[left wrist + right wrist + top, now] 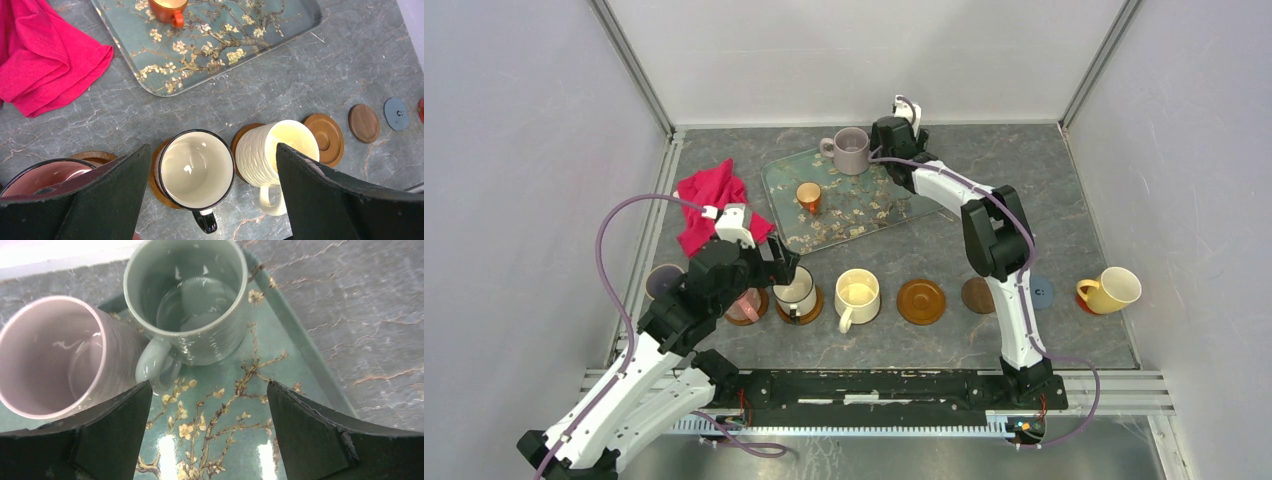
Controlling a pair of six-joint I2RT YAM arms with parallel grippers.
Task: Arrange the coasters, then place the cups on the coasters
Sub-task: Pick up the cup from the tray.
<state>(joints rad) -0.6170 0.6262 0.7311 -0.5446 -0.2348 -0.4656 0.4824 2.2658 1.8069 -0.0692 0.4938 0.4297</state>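
We see the left gripper [212, 147] spread wide and empty. Its fingers stand on both sides of the black-rimmed white mug [195, 170], which sits on an orange-brown coaster [156, 192], with the pink mug [45, 175] and cream mug [272, 150] close beside it. The right gripper [210, 385] is also wide and empty, near the grey-green mug [187, 300] just beside the mauve mug [55, 360] at the rim of the floral tray [300, 360]. The right arm stretches far forward and the left arm is bent.

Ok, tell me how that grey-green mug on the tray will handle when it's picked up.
The grey-green mug looks like glazed ceramic, so probably rigid, fairly heavy and slick under the right pincer. It stands close beside the mauve mug, so a clumsy lift could clink them. Upright on the flat tray, it seems unlikely to tip.
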